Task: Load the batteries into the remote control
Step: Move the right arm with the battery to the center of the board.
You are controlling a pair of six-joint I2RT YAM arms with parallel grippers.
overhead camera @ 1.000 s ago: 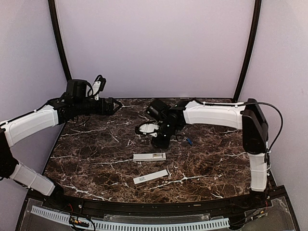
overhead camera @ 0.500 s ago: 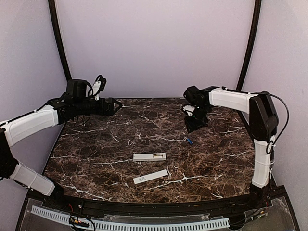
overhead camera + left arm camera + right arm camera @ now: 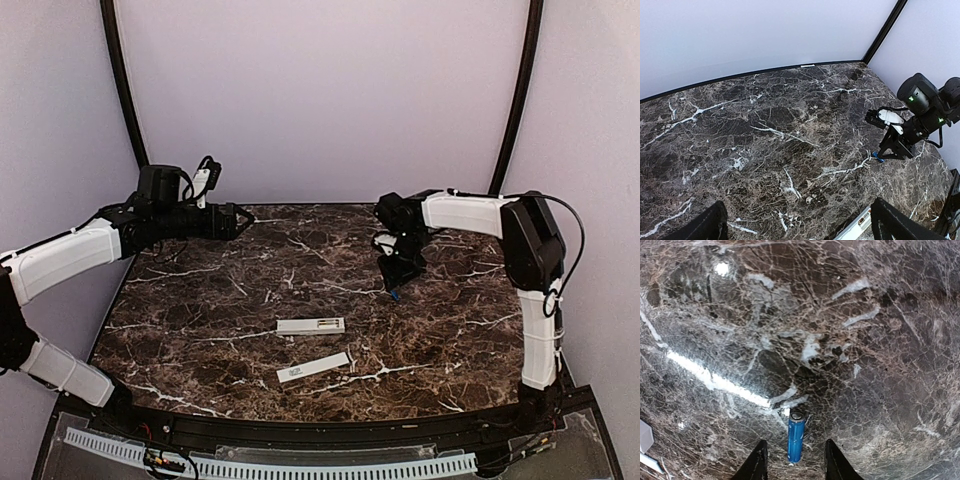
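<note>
battery, small blue cylinder with silver cap (image 3: 796, 432), lies flat on dark marble table (image 3: 200, 300). right gripper (image 3: 795, 446) hovers over it, fingers part open either side, nothing held, likely lined up to pinch. slim white rectangular remote control (image 3: 311, 325) sits mid-table, slot up. left gripper (image 3: 243, 217) wide open, empty

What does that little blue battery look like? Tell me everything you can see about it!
The battery is a small, shiny blue cylinder with a silvery metal cap on one end. It lies flat on its side on the dark marbled table, alone and well apart from the white remote. The right gripper hangs just over it with its two dark fingers open, one on either side. Neither seems to touch it.
</note>
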